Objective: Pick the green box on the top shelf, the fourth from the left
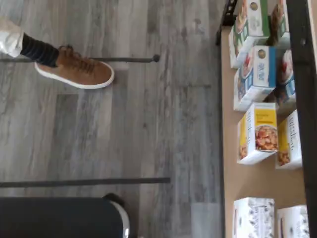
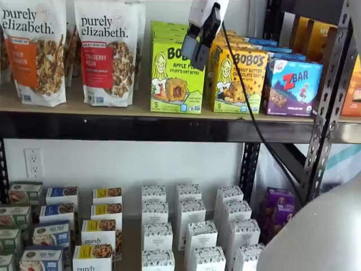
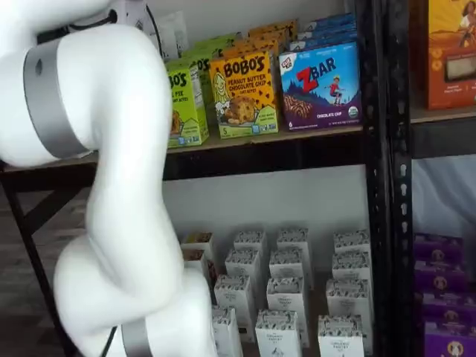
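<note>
The green box (image 2: 176, 73) is a lime-green Bobo's Apple Pie carton standing upright at the front of the top shelf (image 2: 141, 129), with more green cartons behind it. It also shows in a shelf view (image 3: 186, 100), half hidden by my white arm. My gripper (image 2: 196, 55) hangs from above, tilted, in front of the green box's upper right corner. Its black fingers show side-on, so I cannot tell whether there is a gap, and nothing is in them. The wrist view shows only floor and lower-shelf boxes.
A yellow-orange Bobo's carton (image 2: 240, 79) and a ZBar box (image 2: 292, 87) stand right of the green box, and granola bags (image 2: 107, 53) stand left of it. A black upright (image 2: 330, 96) is at the right. A person's brown shoe (image 1: 74, 69) is on the floor.
</note>
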